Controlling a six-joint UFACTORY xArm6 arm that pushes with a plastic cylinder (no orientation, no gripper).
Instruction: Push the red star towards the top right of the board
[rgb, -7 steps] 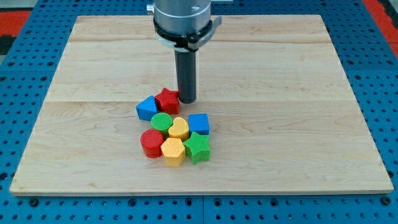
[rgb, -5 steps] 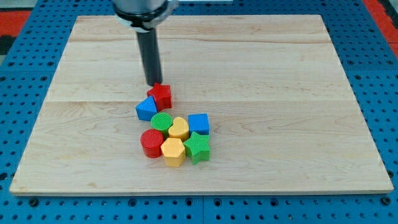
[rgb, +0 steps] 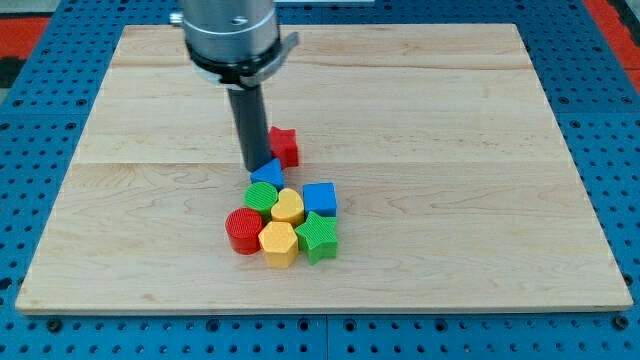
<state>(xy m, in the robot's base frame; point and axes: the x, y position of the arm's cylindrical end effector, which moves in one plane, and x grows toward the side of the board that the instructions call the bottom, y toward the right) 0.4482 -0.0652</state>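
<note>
The red star (rgb: 285, 146) lies on the wooden board (rgb: 450, 150) a little left of centre. My tip (rgb: 253, 166) touches the board just left of and below the star, against its left side. The rod hides the star's left edge. A blue triangular block (rgb: 267, 174) sits right below my tip, touching the cluster of blocks.
Below the star is a tight cluster: a green round block (rgb: 260, 196), a yellow heart (rgb: 288, 207), a blue cube (rgb: 320, 198), a red cylinder (rgb: 242, 230), a yellow hexagon (rgb: 278, 243) and a green star (rgb: 318, 236).
My tip swung from the star's right side round its top to its lower left. The red star moved right and slightly up. The blue triangle slid right, toward the cluster.
</note>
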